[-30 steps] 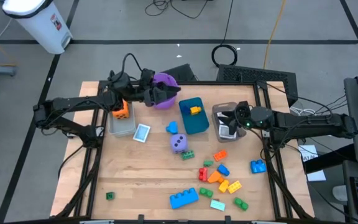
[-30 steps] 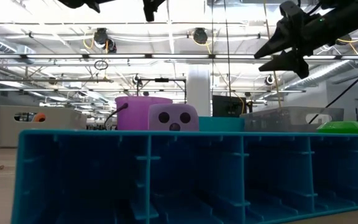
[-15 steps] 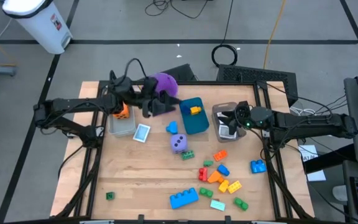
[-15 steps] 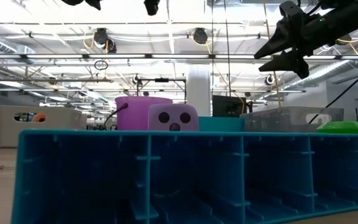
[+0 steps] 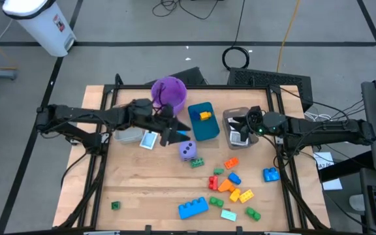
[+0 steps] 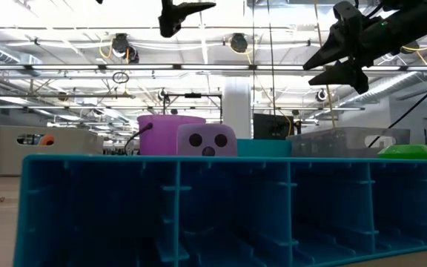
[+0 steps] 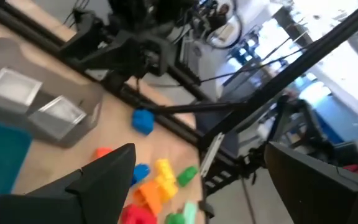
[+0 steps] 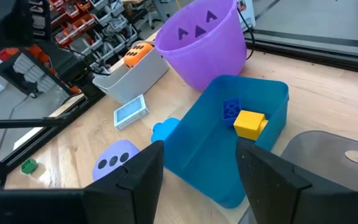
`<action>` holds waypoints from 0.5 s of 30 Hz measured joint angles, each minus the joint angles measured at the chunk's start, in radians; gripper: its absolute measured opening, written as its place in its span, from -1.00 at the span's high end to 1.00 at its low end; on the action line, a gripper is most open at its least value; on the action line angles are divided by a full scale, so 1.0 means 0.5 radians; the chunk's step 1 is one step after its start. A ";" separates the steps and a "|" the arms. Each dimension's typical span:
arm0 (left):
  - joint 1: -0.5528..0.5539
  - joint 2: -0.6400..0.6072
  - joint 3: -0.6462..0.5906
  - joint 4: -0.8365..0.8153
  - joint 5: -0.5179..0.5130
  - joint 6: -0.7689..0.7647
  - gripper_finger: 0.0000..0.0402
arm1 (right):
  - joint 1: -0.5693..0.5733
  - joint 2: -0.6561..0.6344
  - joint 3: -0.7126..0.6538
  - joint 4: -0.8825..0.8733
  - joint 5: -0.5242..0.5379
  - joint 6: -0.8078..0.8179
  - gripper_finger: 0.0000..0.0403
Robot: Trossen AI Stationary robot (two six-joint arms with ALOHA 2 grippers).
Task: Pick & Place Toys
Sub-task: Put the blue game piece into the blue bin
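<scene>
Your left gripper (image 5: 175,134) hangs with jaws wide and nothing in them, over the small blue brick (image 5: 181,134) and the purple dice (image 5: 187,150), near the middle of the table. Drop crooked and you could knock that brick away or bump the teal bin (image 5: 204,121) at 2 o'clock. Your right gripper (image 5: 239,127) waits over the grey bin (image 5: 230,115), jaws apart and empty. More bricks (image 5: 230,186) lie at 5 o'clock.

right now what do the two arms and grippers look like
Both arms are dark, near-black, built of slim jointed segments. The left arm ends in a gripper with two tapered dark fingers. A black cable runs along it. The right arm looks the same, with a small green light near its wrist; its gripper has broad black fingers.
</scene>
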 joint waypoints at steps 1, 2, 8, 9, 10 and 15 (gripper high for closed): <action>-0.005 0.000 0.000 -0.042 -0.010 0.012 -0.81 | 0.000 0.000 0.000 0.000 0.000 0.000 0.03; -0.006 0.000 0.000 -0.097 -0.025 0.025 -0.81 | 0.000 0.000 0.000 0.000 0.000 0.000 0.04; -0.005 0.000 0.000 -0.550 -0.197 0.134 -0.81 | 0.000 0.000 0.000 0.000 0.000 0.000 0.04; -0.005 0.000 0.000 -0.635 -0.229 0.156 -0.81 | 0.000 0.000 0.000 0.000 0.000 0.000 0.04; -0.004 0.000 0.000 -0.717 -0.259 0.177 -0.81 | 0.000 0.000 0.000 0.000 0.000 0.000 0.04; -0.001 0.000 0.000 -1.050 -0.413 0.276 -0.81 | 0.000 0.000 0.000 0.000 0.000 0.000 0.05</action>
